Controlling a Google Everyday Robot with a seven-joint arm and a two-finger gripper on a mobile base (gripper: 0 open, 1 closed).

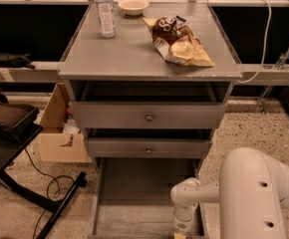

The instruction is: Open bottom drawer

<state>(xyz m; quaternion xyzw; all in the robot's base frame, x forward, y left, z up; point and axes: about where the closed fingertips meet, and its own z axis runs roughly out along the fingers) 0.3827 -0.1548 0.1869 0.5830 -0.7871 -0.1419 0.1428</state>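
1. Camera view looks down on a grey metal cabinet with a flat top (134,54) and three drawers. The bottom drawer (134,198), a plain grey tray, stands well out beneath the other two. Its front panel is lost at the lower edge of the frame.
2. Our white two-finger gripper (179,230) slants down from the rounded white robot arm (256,193) at the front edge of that tray, right of its middle. We judge it is placed there because a pull has to act on the drawer's front. We cannot tell how the pincer is set, as its tip runs off the frame.
3. The mid-sized grey drawer front (124,148) and the tall grey drawer front (114,116) above it stand partly out from the cabinet, each with a small round knob at centre. The lowest tray is the most exposed.
4. A clear plastic water bottle (105,11) stands near the back left corner of the top. A small white bowl (133,5) sits at the back edge, and a crumpled brown-and-yellow snack bag (179,41) lies toward the right edge. All are well apart from the arm, so we expect a low pull to leave them alone.
5. Most of the tray floor shows, so we judge the opening is nearly or fully done.
6. A brown cardboard box (60,133) stands on the floor beside the cabinet's left edge, clear of the drawer's path.
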